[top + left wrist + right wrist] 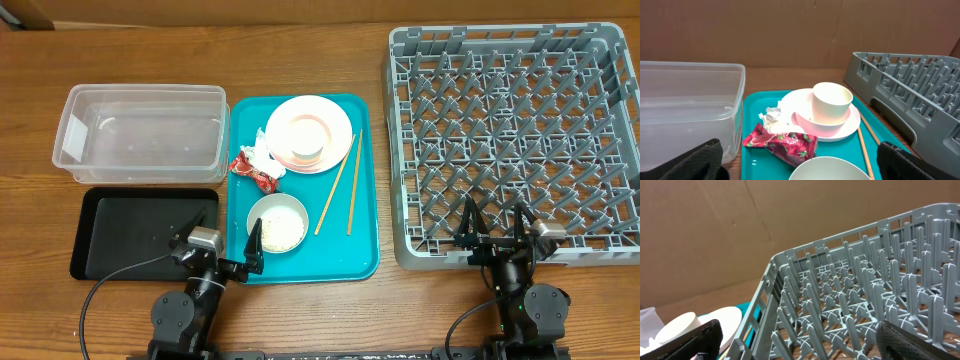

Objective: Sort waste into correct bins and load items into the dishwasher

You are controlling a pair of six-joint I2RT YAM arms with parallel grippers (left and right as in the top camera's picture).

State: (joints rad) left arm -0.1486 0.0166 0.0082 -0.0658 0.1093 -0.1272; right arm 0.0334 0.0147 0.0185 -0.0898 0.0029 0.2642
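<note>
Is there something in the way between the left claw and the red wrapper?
Partly. The grey-white bowl sits on the teal tray right in front of the open left gripper, a bit to its right. The red wrapper lies just beyond the bowl, beside the tissue.

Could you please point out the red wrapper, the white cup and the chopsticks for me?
red wrapper (785,145): left wrist view, middle of its crumpled surface.
white cup (831,105): left wrist view, its side wall.
chopsticks (354,185): overhead view, mid-length of the right stick.
</note>
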